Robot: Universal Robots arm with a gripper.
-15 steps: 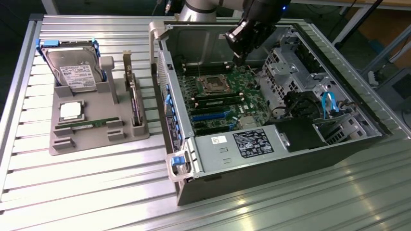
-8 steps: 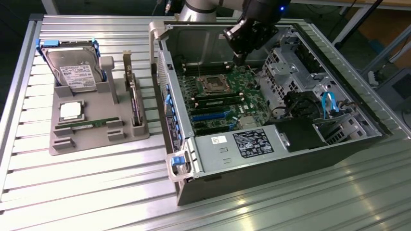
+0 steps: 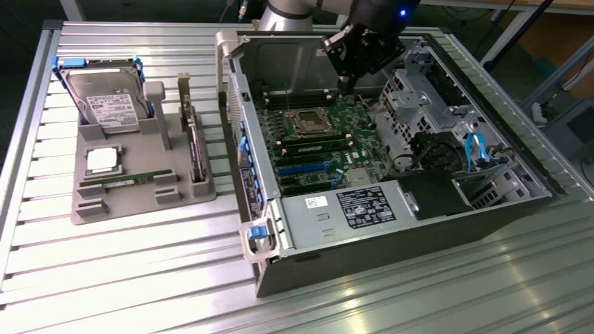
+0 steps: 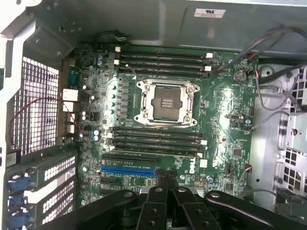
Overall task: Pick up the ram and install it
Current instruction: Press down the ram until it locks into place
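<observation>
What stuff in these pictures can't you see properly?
1. Exterior view: whether the black robot gripper holds anything; its tip is dark against the open computer case.
2. Wrist view: the near edge of the green motherboard, covered by the gripper.
3. Exterior view: chips on the thin green ram stick in the grey tray, too small.
4. Exterior view: the label on the silver hard drive, too small to read.
</observation>
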